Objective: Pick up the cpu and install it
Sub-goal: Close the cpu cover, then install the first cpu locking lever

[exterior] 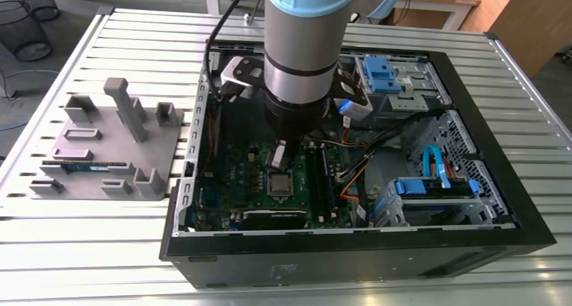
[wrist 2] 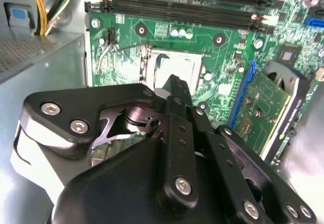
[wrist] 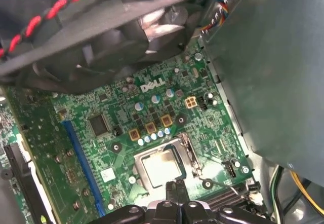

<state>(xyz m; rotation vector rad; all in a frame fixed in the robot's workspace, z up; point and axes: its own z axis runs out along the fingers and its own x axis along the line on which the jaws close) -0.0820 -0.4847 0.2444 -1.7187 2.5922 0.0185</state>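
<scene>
I log: cpu (wrist: 161, 164) lying in socket (wrist: 188, 150), gripper (wrist: 174, 187) just above, closed and empty; install step, flush seating needs confirming.

Your grey cylindrical robot arm with the pale blue joint cap (exterior: 302, 45) stands near vertical, wrist pointing straight down. The black metal two-finger gripper (exterior: 278, 156) hangs directly below it. In both wrist views this gripper (wrist 2: 172, 83) (wrist: 175, 187) has its fingertips closed together.
</scene>
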